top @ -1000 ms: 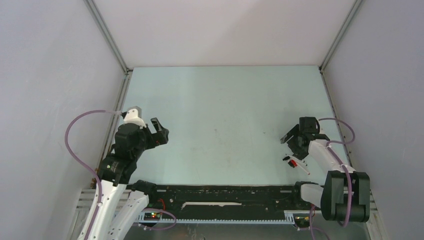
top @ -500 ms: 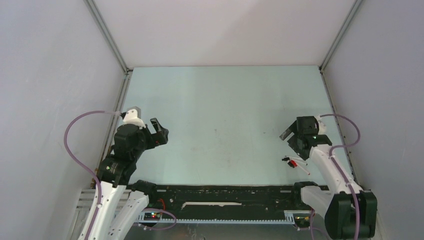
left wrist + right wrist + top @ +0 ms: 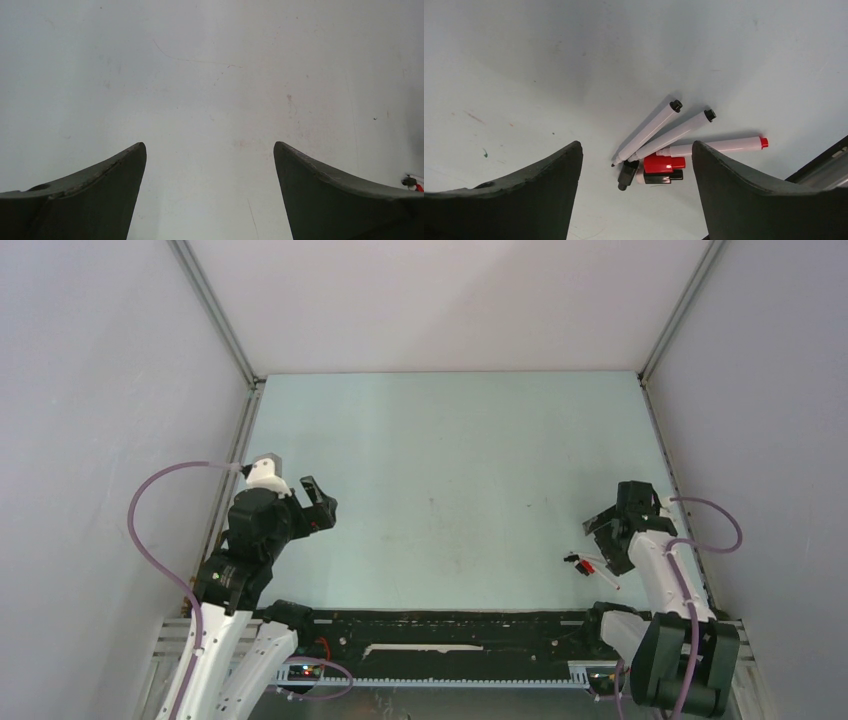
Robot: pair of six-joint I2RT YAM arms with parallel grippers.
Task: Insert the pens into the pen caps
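The pens look like smooth white plastic with a soft shine. The pen caps look like plastic too. Some are black, and the red cap is glossy. The surface is pale and matt, with little scuffs and specks. The right fingers and left fingers are dark, dull and a bit grainy, and paler along their edges.

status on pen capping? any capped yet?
Done: nothing visible. The three pens lie piled and uncapped, with the red cap and black caps loose by their tips. In hand: nothing. The right gripper hangs open over the pile, and the left gripper is open and empty. Left: every pen-to-cap insertion.
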